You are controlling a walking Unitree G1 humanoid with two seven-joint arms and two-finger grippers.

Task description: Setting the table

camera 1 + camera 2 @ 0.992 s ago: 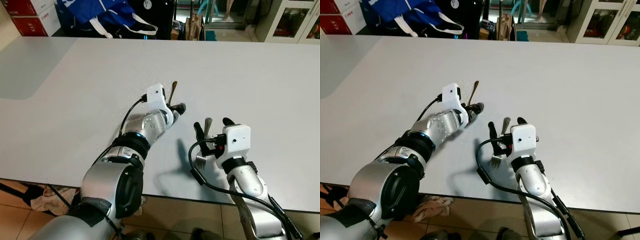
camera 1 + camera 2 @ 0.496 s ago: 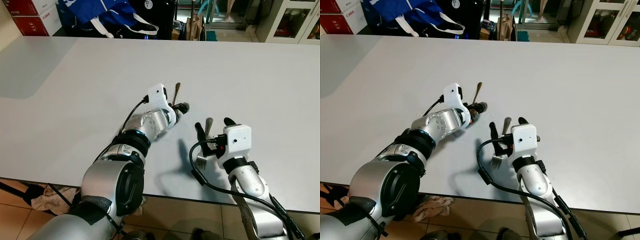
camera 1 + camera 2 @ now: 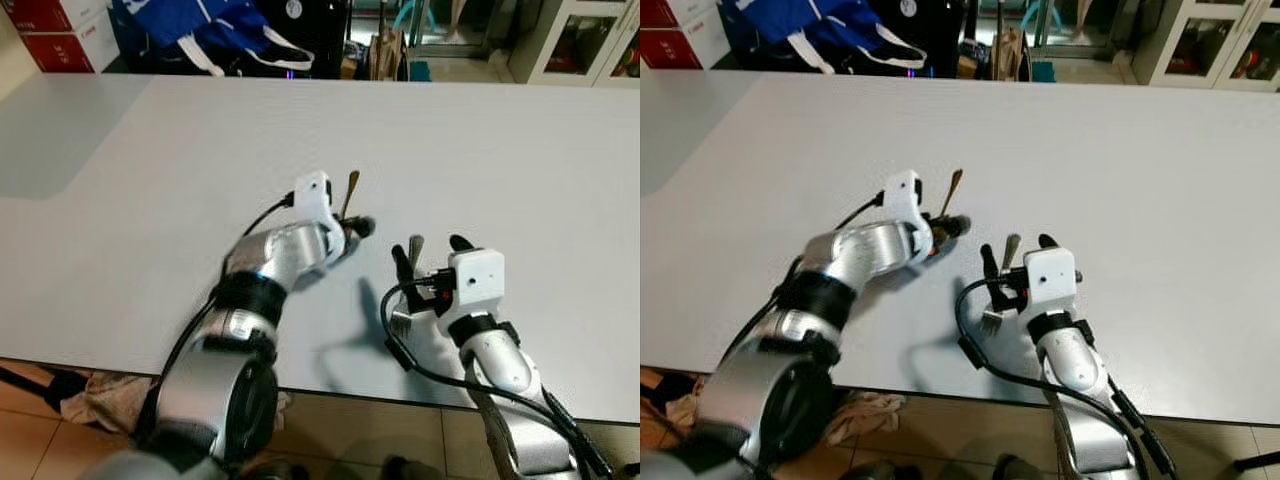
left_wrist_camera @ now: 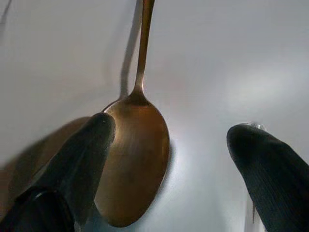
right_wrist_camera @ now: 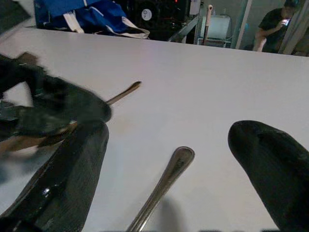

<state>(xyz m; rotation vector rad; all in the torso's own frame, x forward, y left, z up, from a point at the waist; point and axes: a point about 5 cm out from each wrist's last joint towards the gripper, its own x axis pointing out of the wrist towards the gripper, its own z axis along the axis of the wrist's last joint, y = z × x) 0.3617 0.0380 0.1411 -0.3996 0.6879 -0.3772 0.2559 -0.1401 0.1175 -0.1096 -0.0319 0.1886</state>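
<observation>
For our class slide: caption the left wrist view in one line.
Open left end effector over a spoon lying on the white table.

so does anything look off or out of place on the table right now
Nothing stands out. The spoon lies flat between the open left gripper fingers, the fork lies flat under the open right gripper. No spills or damage.

- Both arms are shiny silver with black rings at the joints.
- The left gripper (image 3: 352, 228) has a white camera block just behind its black fingers (image 4: 77, 159).
- The right gripper (image 3: 430, 255) has a similar white block.
- A black cable (image 3: 400, 350) loops below that block.
</observation>
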